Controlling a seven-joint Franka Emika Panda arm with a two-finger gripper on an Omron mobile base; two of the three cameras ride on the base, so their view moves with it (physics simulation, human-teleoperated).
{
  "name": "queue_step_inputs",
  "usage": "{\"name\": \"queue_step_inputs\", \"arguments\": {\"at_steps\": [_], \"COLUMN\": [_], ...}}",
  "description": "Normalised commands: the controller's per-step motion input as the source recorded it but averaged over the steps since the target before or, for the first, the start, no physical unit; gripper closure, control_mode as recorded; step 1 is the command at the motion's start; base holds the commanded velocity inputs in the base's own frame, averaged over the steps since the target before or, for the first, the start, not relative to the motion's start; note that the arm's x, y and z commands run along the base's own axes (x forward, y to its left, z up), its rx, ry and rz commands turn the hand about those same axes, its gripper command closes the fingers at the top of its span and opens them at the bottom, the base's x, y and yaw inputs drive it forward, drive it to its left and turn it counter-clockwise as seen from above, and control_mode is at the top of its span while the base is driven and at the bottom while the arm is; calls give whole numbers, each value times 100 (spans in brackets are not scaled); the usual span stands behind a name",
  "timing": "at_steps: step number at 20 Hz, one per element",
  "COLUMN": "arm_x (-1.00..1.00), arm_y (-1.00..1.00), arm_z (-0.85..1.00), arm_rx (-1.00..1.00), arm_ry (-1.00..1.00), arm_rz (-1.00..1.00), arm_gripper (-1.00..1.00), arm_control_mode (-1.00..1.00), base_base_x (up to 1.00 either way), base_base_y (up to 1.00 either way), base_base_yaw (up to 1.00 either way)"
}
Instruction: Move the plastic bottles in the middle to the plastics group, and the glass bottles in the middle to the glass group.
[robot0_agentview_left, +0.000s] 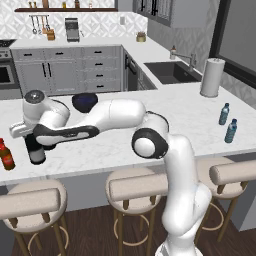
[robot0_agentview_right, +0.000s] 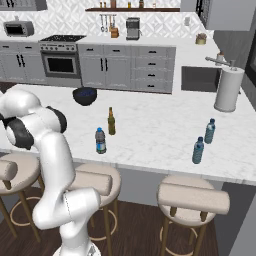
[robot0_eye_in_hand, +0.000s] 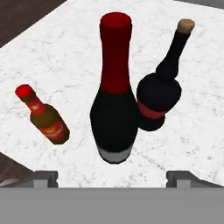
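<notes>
Small orange-red bottle at left; wine bottle upright on the tabletop just beside the squat dark bottle, directly ahead between the released hand's wide-spread fingertips; straight retreat looks clear.

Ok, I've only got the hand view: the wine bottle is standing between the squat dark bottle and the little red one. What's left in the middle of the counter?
Observer: A small water bottle and an amber beer bottle, standing close together near the front edge of the counter.
Operator: Where's the plastics group from there?
Observer: A pair of water bottles stands far off at the counter's right end, in front of a paper towel roll.
Operator: Anything close to the middle two?
Observer: A dark bowl sits behind them, apart from both.
</notes>
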Motion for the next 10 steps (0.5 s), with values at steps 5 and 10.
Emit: {"name": "queue_step_inputs", "arguments": {"at_steps": [5,10], "arm_x": [-75,-46], "arm_y": [-89,-100], "arm_z": [0,0], "arm_rx": [6,9], "arm_ry": [0,0], "arm_rz": [-6,-10], "arm_gripper": [-100,-100], "arm_control_mode": [-100,-100], "base_base_x": [0,0], "base_base_y": [0,0], "base_base_yaw": [0,0]}}
